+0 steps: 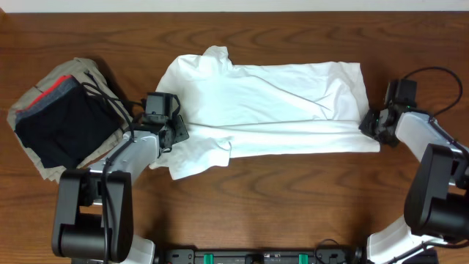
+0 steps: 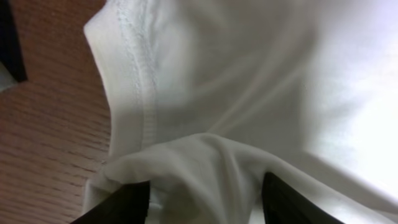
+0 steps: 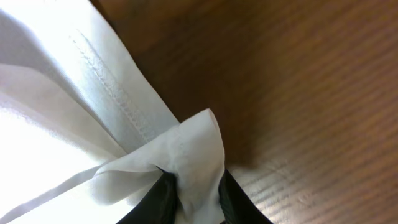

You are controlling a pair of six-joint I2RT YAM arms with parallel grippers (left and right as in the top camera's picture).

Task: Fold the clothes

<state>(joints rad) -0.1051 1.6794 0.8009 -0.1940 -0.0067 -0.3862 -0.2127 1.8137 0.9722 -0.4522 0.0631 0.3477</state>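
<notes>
Overhead: pile of folded garments [image 1: 55, 117] at the far left of the table [image 1: 293, 198], just beside the left arm and apart from the shirt. Nothing lies on the cloth. White T-shirt [image 1: 271, 103] lies flat mid-table, long axis left to right, with a loose flap sticking out toward the near side at its left end. Left gripper [image 1: 174, 132] is at the shirt's left edge, arm reaching in from the near left. Right gripper [image 1: 372, 125] is at the shirt's near right corner, arm bent in from the near right.

Left wrist: low over the stitched hem, bare wood to the left. The two fingers [image 2: 118, 205] stand apart with a slack hump of cloth between them, not pinched.

Right wrist: low over the table, wood all around to the right. Jaws together, clamped on the shirt's hemmed corner, which folds up over the tips.
</notes>
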